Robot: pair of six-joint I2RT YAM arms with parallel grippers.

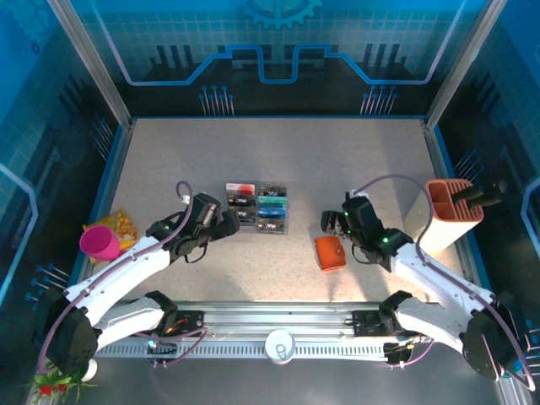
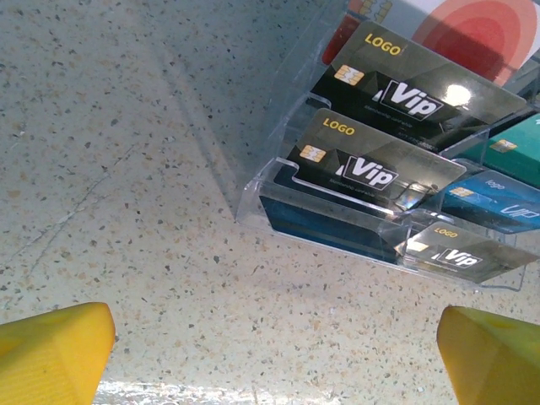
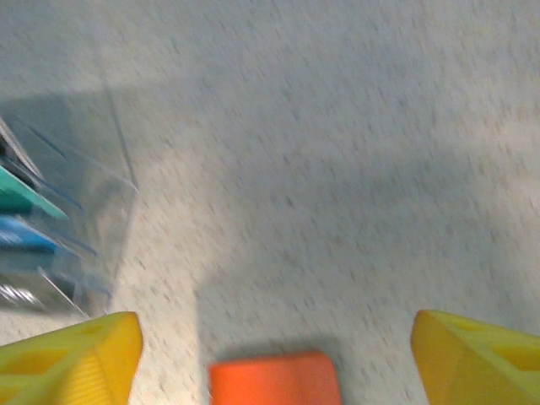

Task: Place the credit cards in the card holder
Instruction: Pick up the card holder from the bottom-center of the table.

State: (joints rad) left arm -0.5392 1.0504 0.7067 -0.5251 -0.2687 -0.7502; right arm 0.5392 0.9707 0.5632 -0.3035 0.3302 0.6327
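Black, blue, teal and red-and-white credit cards (image 1: 257, 207) stand in the slots of a clear acrylic tray (image 1: 283, 228) at mid-table. In the left wrist view two black Vip cards (image 2: 371, 164) face me, with a blue card (image 2: 498, 201) and a teal card (image 2: 523, 139) to the right. My left gripper (image 1: 228, 222) (image 2: 274, 363) is open just left of the tray, with bare table between its fingers. The orange-red card holder (image 1: 330, 252) (image 3: 274, 381) lies closed on the table. My right gripper (image 1: 332, 223) (image 3: 274, 337) hovers open just beyond it, holding nothing.
A tall beige-and-orange box (image 1: 450, 213) with a black object in it stands at the right edge. A pink cup (image 1: 99, 244) and a yellow packet (image 1: 120, 224) sit at the left edge. A white round object (image 1: 279, 344) rests on the front rail.
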